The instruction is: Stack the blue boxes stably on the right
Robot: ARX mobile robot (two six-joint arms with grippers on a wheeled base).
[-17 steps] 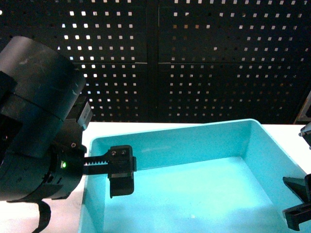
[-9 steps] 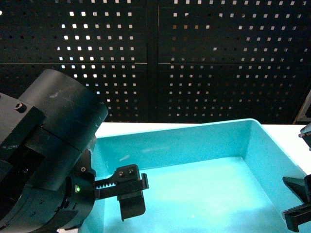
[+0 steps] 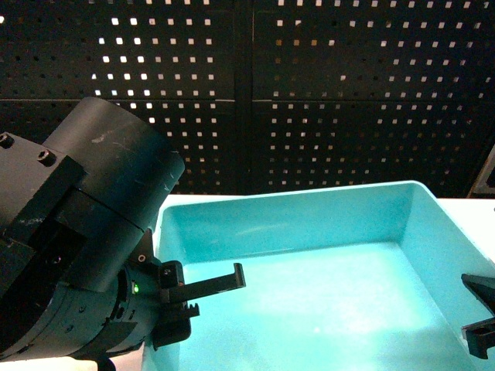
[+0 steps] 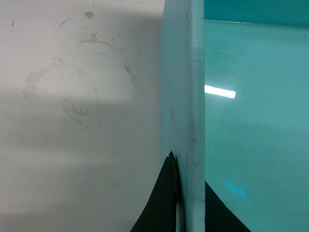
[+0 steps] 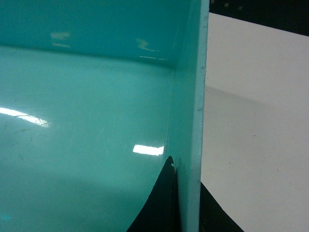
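One blue box (image 3: 309, 224), a smooth light turquoise tub, fills the lower middle of the head view with its inside bare. My left gripper (image 3: 186, 301) clamps the tub's left wall. In the left wrist view the rim (image 4: 186, 96) runs between the two dark fingers (image 4: 161, 203), one outside and one inside, with the left gripper (image 4: 190, 208) shut on it. My right gripper (image 3: 481, 328) holds the right wall. In the right wrist view that rim (image 5: 193, 96) is pinched between the fingers (image 5: 157, 208) of the right gripper (image 5: 190, 212).
A white tabletop (image 4: 72, 121) lies outside the tub on the left, marked with faint ring stains, and also on the right (image 5: 256, 121). A black perforated panel (image 3: 309, 93) stands close behind the table. My bulky left arm (image 3: 77, 247) blocks the lower left of the head view.
The tub has shifted right and a little up in the head view. My left arm has swung closer to the camera and turned its gripper. The right gripper has shifted slightly toward the frame's right edge.
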